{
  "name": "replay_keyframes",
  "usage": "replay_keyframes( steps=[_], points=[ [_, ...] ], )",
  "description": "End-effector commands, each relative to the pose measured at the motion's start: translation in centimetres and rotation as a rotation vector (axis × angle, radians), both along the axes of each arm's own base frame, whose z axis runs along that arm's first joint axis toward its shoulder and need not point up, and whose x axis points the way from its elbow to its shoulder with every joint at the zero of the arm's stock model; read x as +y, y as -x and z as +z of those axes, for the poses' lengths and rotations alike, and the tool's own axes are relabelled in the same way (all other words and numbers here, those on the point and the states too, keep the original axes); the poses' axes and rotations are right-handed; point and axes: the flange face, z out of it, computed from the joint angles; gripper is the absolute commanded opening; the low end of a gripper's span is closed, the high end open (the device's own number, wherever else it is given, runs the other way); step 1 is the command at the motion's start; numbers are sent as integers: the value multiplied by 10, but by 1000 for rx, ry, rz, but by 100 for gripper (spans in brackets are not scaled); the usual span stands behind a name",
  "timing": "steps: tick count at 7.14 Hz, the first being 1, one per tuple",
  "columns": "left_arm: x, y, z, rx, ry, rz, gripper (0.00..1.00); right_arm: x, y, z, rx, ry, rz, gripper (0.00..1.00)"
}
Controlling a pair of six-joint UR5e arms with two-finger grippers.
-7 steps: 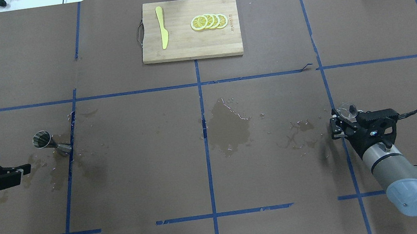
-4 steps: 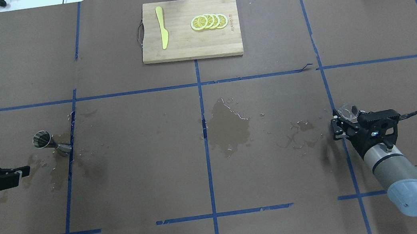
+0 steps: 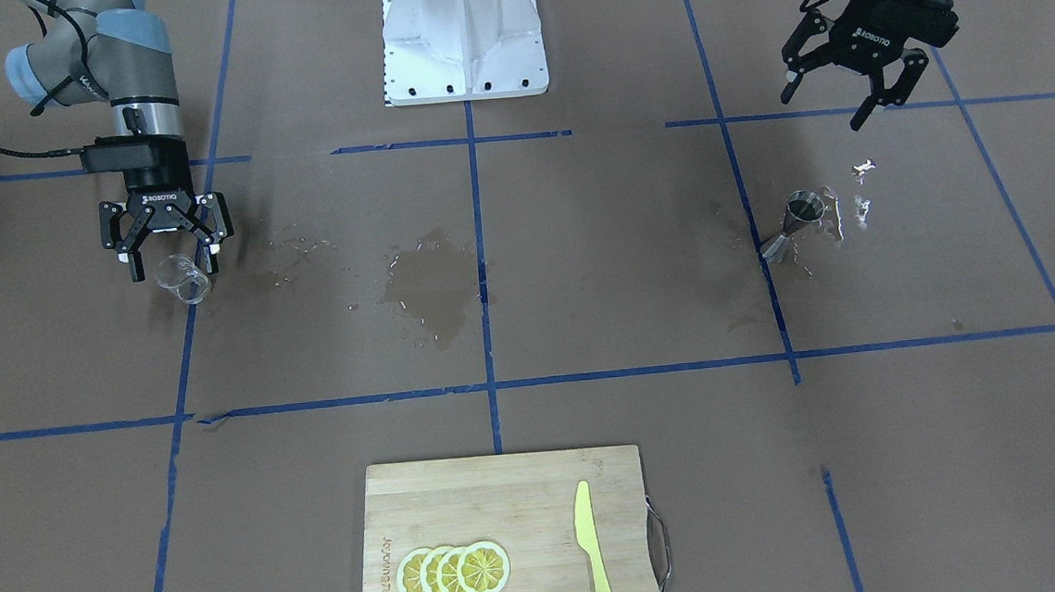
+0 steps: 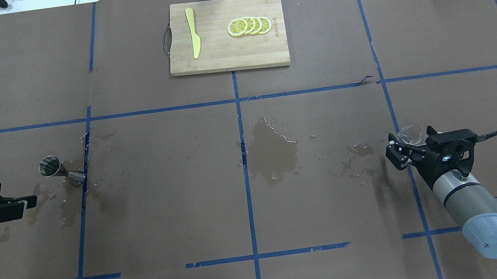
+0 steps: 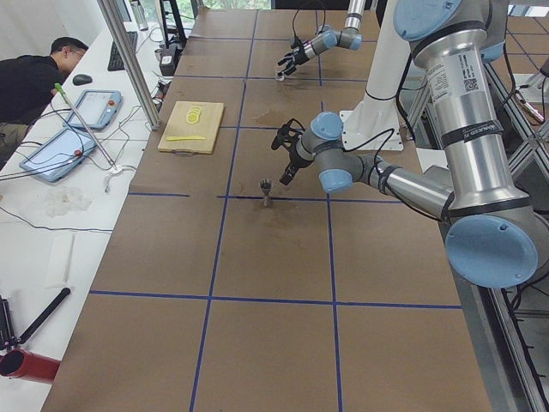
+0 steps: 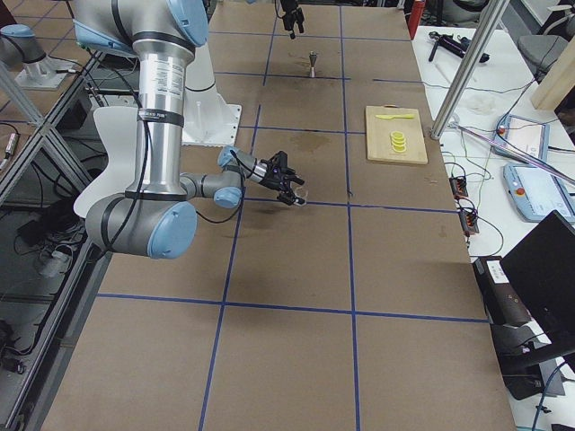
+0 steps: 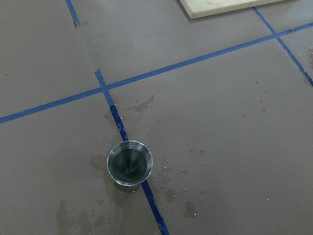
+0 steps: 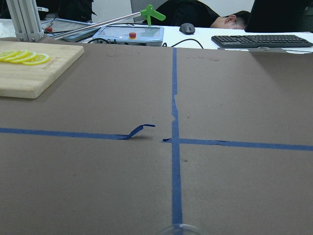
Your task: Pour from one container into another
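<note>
- Right gripper (image 3: pixel 171 267): fingers spread wide on either side of the small clear glass cup (image 3: pixel 183 279), with no clamp on it. The cup rests on the brown table (image 3: pixel 591 412).
- Left gripper (image 3: pixel 824 110): fingers wide, empty.
- Shiny steel hourglass jigger (image 3: pixel 796 220): upright, base against the blue tape line (image 3: pixel 774 297).

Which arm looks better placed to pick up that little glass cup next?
Right: the right gripper sits open at the glass cup; the left gripper hangs open by the steel jigger, across the table.
</note>
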Motion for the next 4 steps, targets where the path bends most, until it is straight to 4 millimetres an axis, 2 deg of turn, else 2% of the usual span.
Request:
replay_keyframes(
  steps=[1,2,3,4],
  points=[
    [-13,-5,-19,8,36,30,100,6,-5,-10,-31,35,-57,100],
    [-26,-15,-40,-5,84,60,100,10,-11,-1,-17,60,-88,100],
    [-39,-10,-67,-39,72,55,100,16,-20,-2,-22,86,-124,100],
    [-65,7,-92,-83,57,11,100,23,-36,-12,-39,112,-166,100]
  ],
)
